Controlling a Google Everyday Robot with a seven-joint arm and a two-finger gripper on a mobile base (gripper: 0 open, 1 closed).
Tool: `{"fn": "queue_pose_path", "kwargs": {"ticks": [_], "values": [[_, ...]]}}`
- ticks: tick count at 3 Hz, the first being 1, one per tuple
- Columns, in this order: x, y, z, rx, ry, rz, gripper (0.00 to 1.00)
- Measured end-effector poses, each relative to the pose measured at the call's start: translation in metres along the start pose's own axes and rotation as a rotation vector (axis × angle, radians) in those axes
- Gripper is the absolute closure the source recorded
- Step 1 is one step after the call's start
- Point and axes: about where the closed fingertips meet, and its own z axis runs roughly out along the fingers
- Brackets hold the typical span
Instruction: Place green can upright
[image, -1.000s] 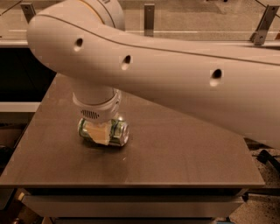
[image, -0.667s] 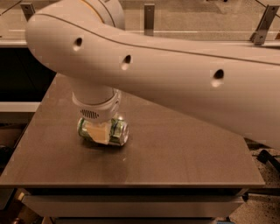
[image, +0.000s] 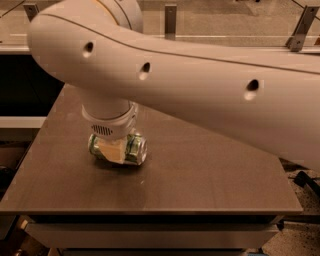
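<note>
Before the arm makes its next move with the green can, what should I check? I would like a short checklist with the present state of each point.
1. Green can stands upright: not ok, it lies on its side on the table.
2. Gripper is at the can: ok, it is down over the can's middle.
3. Hold on the can is firm: cannot tell.
4. Bare table surface in front of the can to set it upright: ok.
5. Can is away from the table's edges: ok.
</note>
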Motion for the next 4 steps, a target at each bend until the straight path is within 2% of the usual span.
{"fn": "queue_pose_path", "kwargs": {"ticks": [1, 3, 4], "values": [[0.001, -0.014, -0.015, 0.013, -0.051, -0.006, 1.0], [0.001, -0.062, -0.058, 0.049, -0.205, -0.014, 1.0], [-0.005, -0.074, -0.066, 0.032, -0.307, -0.051, 1.0]]}}
